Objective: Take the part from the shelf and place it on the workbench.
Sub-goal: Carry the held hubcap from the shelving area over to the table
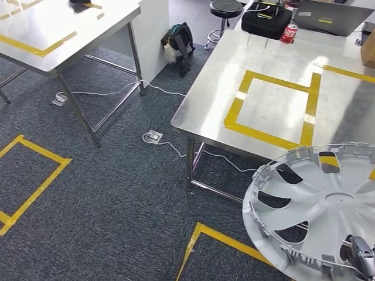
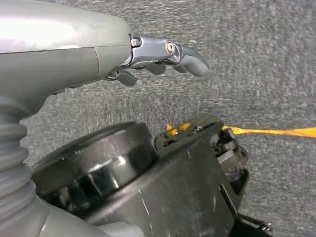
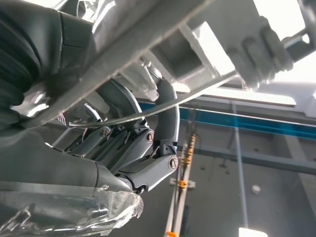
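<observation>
The right hand (image 1: 361,257) grips the part (image 1: 316,208), a silver wheel cover with spokes and dark openings, at its near rim. In the right wrist view the fingers (image 3: 166,116) curl around the rim edge of the cover. The part is held in the air, almost flat, low on the right side of the head view, and its far edge overlaps the near edge of the steel counter (image 1: 212,88). On this counter a square of yellow tape (image 1: 270,108) is marked, just beyond the part. The left hand (image 2: 164,57) hangs over the grey carpet (image 1: 111,193), it holds nothing and its fingers are stretched out. A red can (image 1: 289,33) stands at the far side of the counter.
</observation>
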Robot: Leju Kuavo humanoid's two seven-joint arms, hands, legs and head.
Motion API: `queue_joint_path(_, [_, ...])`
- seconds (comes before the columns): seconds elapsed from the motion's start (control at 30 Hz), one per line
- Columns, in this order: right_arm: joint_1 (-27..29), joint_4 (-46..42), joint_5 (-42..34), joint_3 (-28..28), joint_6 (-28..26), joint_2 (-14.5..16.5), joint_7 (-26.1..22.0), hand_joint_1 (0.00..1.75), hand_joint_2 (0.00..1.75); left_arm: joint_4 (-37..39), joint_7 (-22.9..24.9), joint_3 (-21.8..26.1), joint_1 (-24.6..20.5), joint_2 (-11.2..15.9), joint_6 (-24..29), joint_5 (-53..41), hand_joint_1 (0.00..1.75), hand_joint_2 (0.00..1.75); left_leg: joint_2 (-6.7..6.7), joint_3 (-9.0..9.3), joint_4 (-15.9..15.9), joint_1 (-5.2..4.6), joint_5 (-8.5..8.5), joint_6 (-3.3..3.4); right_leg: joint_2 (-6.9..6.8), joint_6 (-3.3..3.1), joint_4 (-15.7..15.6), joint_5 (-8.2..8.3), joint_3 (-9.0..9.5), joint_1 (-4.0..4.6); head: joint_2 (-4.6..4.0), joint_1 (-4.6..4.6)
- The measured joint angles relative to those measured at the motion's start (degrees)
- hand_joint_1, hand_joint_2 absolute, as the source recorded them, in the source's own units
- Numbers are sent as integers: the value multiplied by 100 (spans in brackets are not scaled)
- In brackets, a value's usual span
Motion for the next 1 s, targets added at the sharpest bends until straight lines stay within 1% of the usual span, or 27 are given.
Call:
queue_joint_path(0.03, [4,0,0,-1,0,0,0,175,175,0,2,0,0,0,1,-1,0,175,69,39,0,-3,-29,-4,-14,-5,-125,161,26,1,0,1])
queue_joint_path(0.07, [8,0,0,-1,0,0,0,175,175,0,2,0,-2,-2,1,-1,0,175,135,92,0,-5,-64,-14,-68,-16,-462,405,164,3,0,1])
queue_joint_path(0.13, [5,0,0,-1,0,0,0,175,175,0,2,0,-2,-2,2,-2,0,175,243,192,3,-30,-142,-59,-350,-51,-1220,794,510,24,0,2])
queue_joint_path(0.17, [2,0,0,-1,0,0,0,175,175,0,2,0,-5,-2,2,-2,0,175,290,229,5,-50,-172,-85,-447,-79,-1452,885,614,36,0,-2])
queue_joint_path(0.2, [-1,0,1,-1,0,0,0,175,175,0,2,0,-9,0,2,-2,0,175,334,250,2,-69,-188,-110,-492,-108,-1535,898,649,50,0,-2])
queue_joint_path(0.27, [6,-1,2,-3,0,0,0,175,175,0,2,0,-18,1,3,-2,0,175,439,281,-18,-77,-203,-162,-342,-178,-1547,910,629,54,0,-3])
queue_joint_path(0.3, [13,-2,1,-4,-1,1,2,175,175,0,2,0,-22,0,5,-2,0,175,410,285,0,-68,-238,-197,-270,-212,-1559,923,631,45,0,-4])
queue_joint_path(0.33, [15,-3,1,-5,-1,1,5,175,175,0,1,0,-25,-2,8,-2,0,175,311,246,109,-58,-327,-230,-195,-249,-1574,935,633,30,0,-14])
queue_joint_path(0.4, [11,-3,1,-4,-2,3,10,175,175,0,1,0,-26,-4,13,-1,0,175,8,-22,678,-43,-641,-271,-44,-303,-1592,947,641,8,0,-32])
queue_joint_path(0.43, [5,-2,2,-4,-2,4,10,175,175,0,1,0,-20,-1,15,1,0,175,-89,-237,1079,-42,-808,-275,38,-318,-1592,946,635,8,0,-37])
queue_joint_path(0.47, [3,-1,4,-5,-2,4,9,175,175,0,2,0,-13,3,16,3,0,175,-131,-434,1414,-42,-904,-273,127,-325,-1592,944,633,10,0,-35])
queue_joint_path(0.5, [2,-1,5,-8,-2,4,8,175,175,0,2,0,-10,6,17,5,0,175,-151,-562,1589,-43,-890,-265,219,-328,-1592,943,637,12,0,-34])
queue_joint_path(0.53, [2,0,6,-10,-2,4,7,175,175,0,2,0,-10,8,18,6,0,175,-167,-591,1553,-44,-761,-250,315,-328,-1592,941,645,14,0,-35])
queue_joint_path(0.57, [2,0,7,-13,-2,4,7,175,175,0,2,0,-14,9,19,7,0,175,-198,-517,1308,-43,-539,-231,410,-326,-1592,940,656,13,0,-34])
queue_joint_path(0.6, [3,0,7,-16,-2,4,7,175,175,0,2,0,-16,9,20,7,0,175,-292,-374,934,-39,-287,-210,498,-321,-1592,937,665,9,0,-36])
queue_joint_path(0.63, [0,0,7,-19,-1,4,7,175,175,1,1,0,-17,9,21,8,0,175,-433,-223,557,-27,-109,-183,581,-304,-1582,932,663,14,0,-35])
queue_joint_path(0.67, [-1,0,8,-21,-1,4,7,175,175,1,1,0,-20,10,24,8,0,175,-554,-105,272,-17,-13,-167,655,-280,-1576,929,649,13,0,-34])
queue_joint_path(0.7, [0,0,8,-23,0,4,7,175,175,1,1,0,-24,10,28,9,0,175,-645,-39,107,-12,10,-149,723,-245,-1579,932,629,5,0,-32])
queue_joint_path(0.73, [4,-1,9,-25,-1,4,7,175,175,1,-1,1,-28,10,32,9,0,175,-656,-17,51,-14,-14,-132,790,-201,-1590,942,600,-3,0,-31])
queue_joint_path(0.77, [14,-1,9,-26,-1,5,6,175,175,1,-2,1,-32,8,38,9,0,175,-596,-7,26,-13,-14,-113,855,-158,-1612,952,572,-17,0,-29])
queue_joint_path(0.8, [27,-2,7,-26,-1,5,3,175,175,1,-3,2,-34,4,44,9,0,175,-530,7,1,-10,-4,-83,816,-122,-1608,949,553,-21,0,-27])
queue_joint_path(0.83, [34,-2,5,-24,-2,6,1,175,175,1,-5,3,-36,-2,49,9,0,175,-457,26,-26,-3,4,-46,673,-91,-1534,896,504,-12,0,-10])
queue_joint_path(0.87, [31,-2,2,-20,-2,7,-3,175,175,1,-7,3,-34,-9,54,9,0,175,-376,46,-53,6,8,-12,471,-63,-1336,772,410,-1,0,12])
queue_joint_path(0.9, [25,-1,-1,-17,-2,7,-5,175,175,0,-8,3,-27,-13,57,9,0,175,-296,64,-63,2,2,14,239,-40,-1021,595,263,5,0,29])
queue_joint_path(0.93, [16,-1,-2,-14,-2,7,-8,175,175,0,-9,4,-16,-13,60,10,0,175,-213,76,-64,-2,-11,32,89,-13,-623,390,64,6,0,47])
queue_joint_path(0.97, [14,0,-2,-13,-1,7,-12,175,175,0,-9,5,-6,-9,63,10,0,175,-127,87,-62,-5,-24,38,25,10,-246,234,-126,0,0,50])
queue_joint_path(1.0, [21,0,-2,-13,-1,7,-15,175,175,0,-9,7,0,-6,66,10,0,175,-46,102,-61,-6,-39,38,3,28,-13,178,-243,-6,0,49])
